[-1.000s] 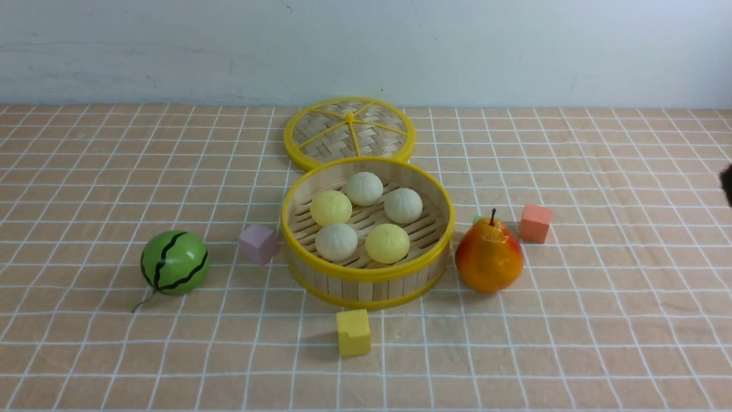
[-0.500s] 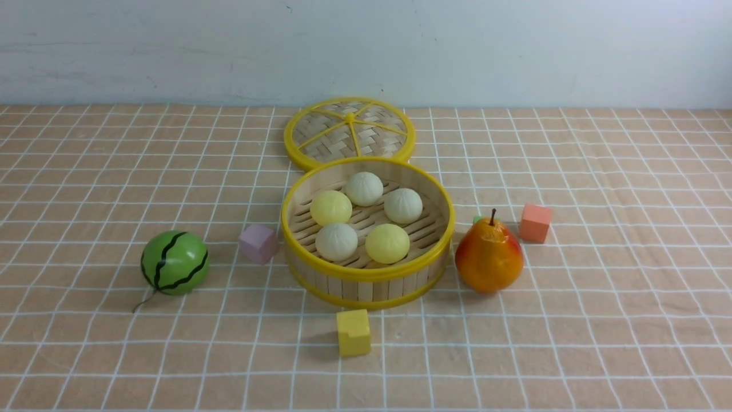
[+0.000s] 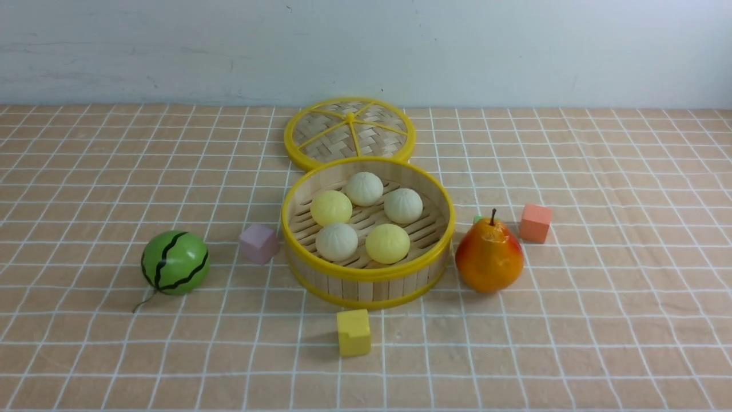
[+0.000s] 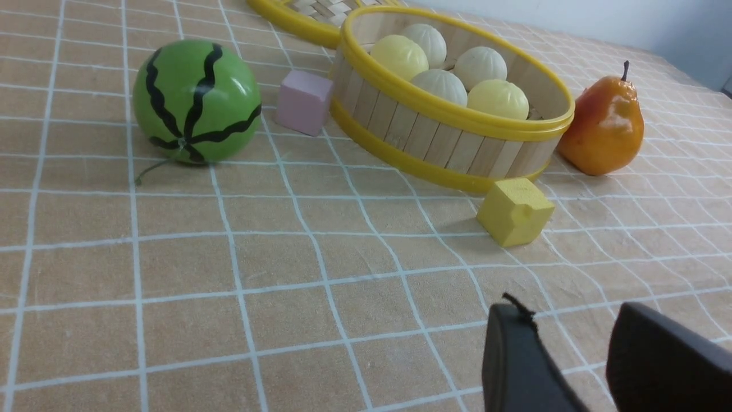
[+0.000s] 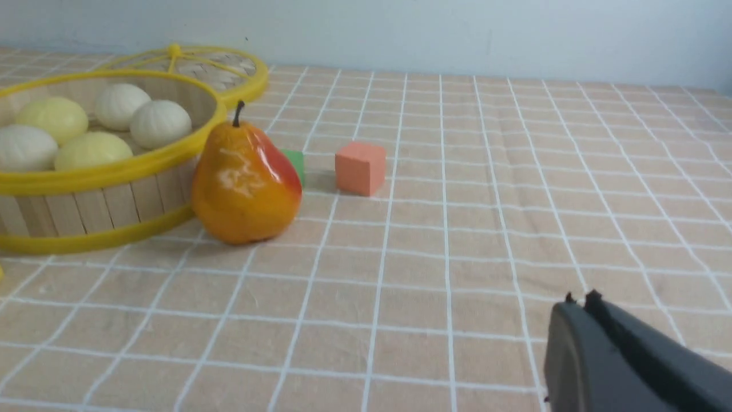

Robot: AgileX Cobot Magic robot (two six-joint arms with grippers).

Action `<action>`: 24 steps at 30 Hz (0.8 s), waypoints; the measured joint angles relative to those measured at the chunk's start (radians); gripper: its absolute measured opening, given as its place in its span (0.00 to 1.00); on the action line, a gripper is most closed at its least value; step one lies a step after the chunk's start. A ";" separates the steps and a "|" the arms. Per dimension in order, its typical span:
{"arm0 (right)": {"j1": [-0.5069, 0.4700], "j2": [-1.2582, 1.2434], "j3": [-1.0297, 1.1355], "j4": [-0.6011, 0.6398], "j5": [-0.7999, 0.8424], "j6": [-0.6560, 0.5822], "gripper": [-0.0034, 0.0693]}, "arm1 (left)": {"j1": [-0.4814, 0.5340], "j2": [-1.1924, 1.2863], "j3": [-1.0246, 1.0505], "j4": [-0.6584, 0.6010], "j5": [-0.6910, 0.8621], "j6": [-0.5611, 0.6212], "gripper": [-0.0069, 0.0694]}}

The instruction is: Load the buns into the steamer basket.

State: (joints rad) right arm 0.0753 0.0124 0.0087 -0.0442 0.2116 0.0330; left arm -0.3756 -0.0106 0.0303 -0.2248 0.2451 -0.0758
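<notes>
The steamer basket (image 3: 366, 269) stands mid-table, also in the left wrist view (image 4: 434, 131) and the right wrist view (image 5: 103, 200). All the buns lie inside it: three off-white ones (image 3: 363, 188) (image 3: 402, 205) (image 3: 336, 241) and two pale yellow ones (image 3: 330, 207) (image 3: 387, 243). Neither gripper shows in the front view. My left gripper (image 4: 572, 320) is open and empty, low over the cloth, well short of the basket. My right gripper (image 5: 580, 306) is shut and empty, far to the right of the basket.
The flat woven lid (image 3: 349, 133) lies behind the basket. A watermelon ball (image 3: 174, 262) is at the left and a pear (image 3: 489, 257) at the basket's right. Cubes sit around: pink (image 3: 258, 243), yellow (image 3: 353, 332), orange (image 3: 535, 222), and green (image 5: 294, 163) behind the pear.
A dark arm tip at the right edge one second ago has left the front view. The buns and other objects have not moved.
</notes>
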 joint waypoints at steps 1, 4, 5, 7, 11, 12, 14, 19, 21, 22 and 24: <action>-0.006 -0.014 0.013 -0.002 0.019 0.011 0.03 | 0.000 0.000 0.000 0.000 0.000 0.000 0.40; -0.013 -0.022 0.018 -0.003 0.092 0.037 0.04 | 0.000 0.000 0.000 0.000 -0.001 0.000 0.40; -0.017 -0.022 0.018 -0.003 0.117 0.041 0.04 | 0.000 0.000 0.000 0.000 -0.001 0.000 0.40; -0.021 -0.022 0.017 0.001 0.143 0.045 0.04 | 0.000 0.000 0.000 0.000 -0.001 0.000 0.40; -0.035 -0.022 0.012 0.018 0.164 0.053 0.04 | 0.000 0.000 0.000 0.000 -0.001 0.000 0.40; -0.036 -0.023 0.012 0.023 0.167 0.058 0.04 | 0.000 0.000 0.000 0.000 -0.001 0.000 0.40; -0.036 -0.023 0.011 0.028 0.169 0.066 0.04 | 0.000 0.000 0.000 0.000 -0.001 0.000 0.40; -0.036 -0.023 0.011 0.031 0.171 0.088 0.05 | 0.000 0.000 0.000 0.000 -0.001 0.000 0.40; -0.036 -0.023 0.011 0.031 0.171 0.091 0.05 | 0.000 0.000 0.000 0.000 -0.001 0.000 0.40; -0.036 -0.023 0.011 0.031 0.171 0.091 0.05 | 0.000 0.000 0.000 0.000 -0.001 0.000 0.40; -0.036 -0.023 0.011 0.031 0.172 0.091 0.05 | 0.000 0.000 0.000 0.000 -0.001 0.000 0.40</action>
State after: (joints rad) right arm 0.0396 -0.0102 0.0201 -0.0132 0.3834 0.1244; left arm -0.3756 -0.0106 0.0303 -0.2248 0.2443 -0.0758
